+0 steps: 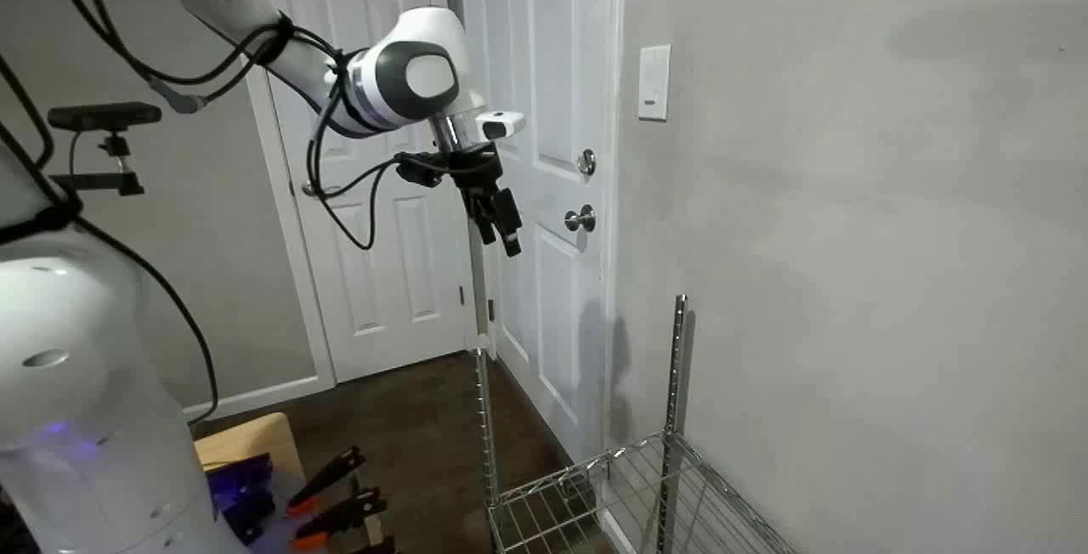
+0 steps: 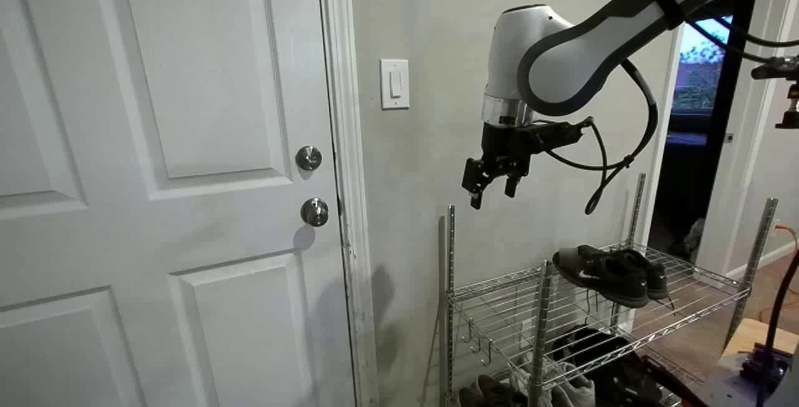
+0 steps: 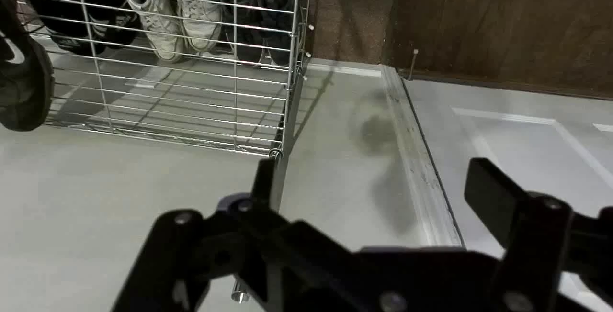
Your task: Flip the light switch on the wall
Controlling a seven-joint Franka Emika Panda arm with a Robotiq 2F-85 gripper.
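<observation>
The light switch, a white upright plate with a small toggle, is on the wall beside the door frame in both exterior views (image 1: 654,82) (image 2: 394,84). The wall (image 1: 867,197) is plain light grey; it also shows in the wrist view (image 3: 119,197). My gripper (image 1: 501,245) points downward, apart from the wall and lower than the switch. In an exterior view the gripper (image 2: 494,198) appears right of the switch. In the wrist view the fingers (image 3: 371,173) are wide apart with nothing between them. The switch is out of the wrist view.
A white panelled door (image 2: 206,220) with a round metal knob (image 2: 314,212) and a deadbolt (image 2: 308,158) adjoins the wall. A wire shelf rack (image 2: 499,288) with tall posts stands below the gripper against the wall. Black shoes (image 2: 608,273) lie on it.
</observation>
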